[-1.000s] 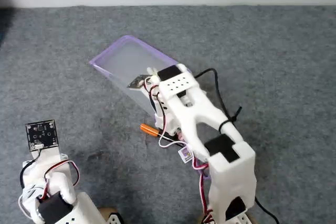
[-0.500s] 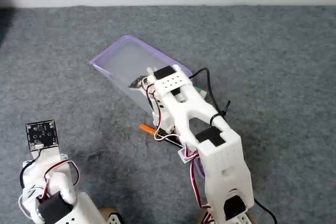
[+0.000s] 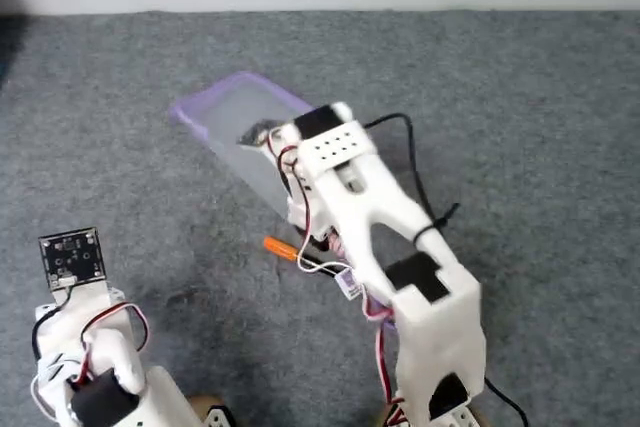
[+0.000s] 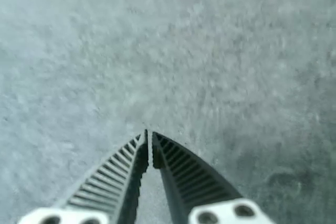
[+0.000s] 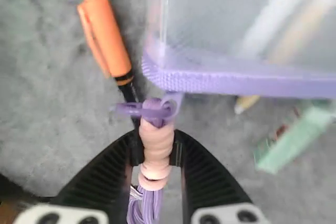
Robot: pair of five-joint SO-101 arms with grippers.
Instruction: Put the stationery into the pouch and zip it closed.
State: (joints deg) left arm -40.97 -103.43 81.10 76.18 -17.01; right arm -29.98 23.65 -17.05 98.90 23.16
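On the grey surface: translucent purple-edged pouch — near end hidden under the right arm. Right gripper fingers clenched on its pink beaded zip pull. Orange pen lies just beside the pouch corner. Contents blurred. Left gripper fingers pressed together over bare surface.

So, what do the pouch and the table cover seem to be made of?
The pouch looks like frosted, translucent plastic, as pale shapes show dimly through it; its purple edge looks woven. The table cover looks like grey felt or carpet, fuzzy and matte.
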